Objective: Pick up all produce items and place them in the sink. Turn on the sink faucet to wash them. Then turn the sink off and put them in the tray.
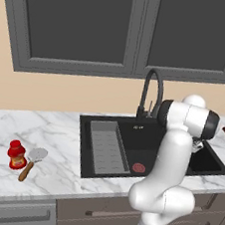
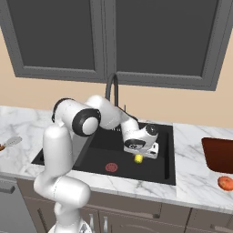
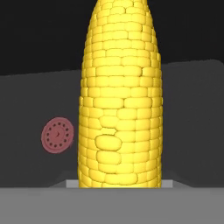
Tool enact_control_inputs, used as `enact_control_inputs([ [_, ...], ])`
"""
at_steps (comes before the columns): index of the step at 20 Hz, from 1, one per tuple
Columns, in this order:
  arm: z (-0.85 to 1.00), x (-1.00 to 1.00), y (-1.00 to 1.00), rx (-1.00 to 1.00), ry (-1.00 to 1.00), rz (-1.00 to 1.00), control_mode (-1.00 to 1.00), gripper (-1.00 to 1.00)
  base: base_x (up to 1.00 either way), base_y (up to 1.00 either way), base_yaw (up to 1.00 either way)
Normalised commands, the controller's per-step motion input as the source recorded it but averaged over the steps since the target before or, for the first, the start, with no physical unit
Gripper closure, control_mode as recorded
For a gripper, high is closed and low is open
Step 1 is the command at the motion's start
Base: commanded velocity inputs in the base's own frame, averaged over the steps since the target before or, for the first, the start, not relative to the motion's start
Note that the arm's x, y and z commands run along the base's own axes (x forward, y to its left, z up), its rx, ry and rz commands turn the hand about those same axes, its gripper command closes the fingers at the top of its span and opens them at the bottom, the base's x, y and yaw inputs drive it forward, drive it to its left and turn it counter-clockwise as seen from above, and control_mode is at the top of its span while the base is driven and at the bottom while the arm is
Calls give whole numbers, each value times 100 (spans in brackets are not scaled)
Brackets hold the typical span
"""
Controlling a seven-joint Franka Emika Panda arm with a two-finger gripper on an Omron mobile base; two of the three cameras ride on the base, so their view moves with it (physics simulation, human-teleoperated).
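Note:
My gripper (image 2: 140,154) hangs low inside the black sink (image 2: 98,154), shut on the yellow corn cob (image 2: 138,159), which points down from it. In the hand view the corn cob (image 3: 120,96) stands up the middle and hides the fingertips, with the sink's red drain (image 3: 57,134) to its left. The orange-red vegetable (image 2: 225,183) lies on the counter at the far right, just in front of the reddish-brown tray (image 2: 218,154). Behind the basin rises the black gooseneck faucet (image 1: 151,92); I see no water running.
A grey ribbed insert (image 1: 107,146) fills the sink's left part. On the counter to the left stand a red squat bottle (image 1: 16,154) and a wooden-handled spatula (image 1: 31,161). Dark wall cabinets (image 1: 81,20) hang above the faucet.

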Motion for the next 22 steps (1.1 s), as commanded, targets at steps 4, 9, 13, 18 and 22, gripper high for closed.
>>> enact_control_inputs([
  [4,-2,3,-25,1,-1,18,-100,100,0,0,0],
  [9,-7,16,3,0,0,6,-100,100,0,0,0],
  [13,-17,14,6,0,0,5,-100,100,0,0,0],
  [18,-20,8,0,0,0,7,-100,100,0,0,0],
  [22,-21,6,0,0,0,8,-100,100,0,0,0],
])
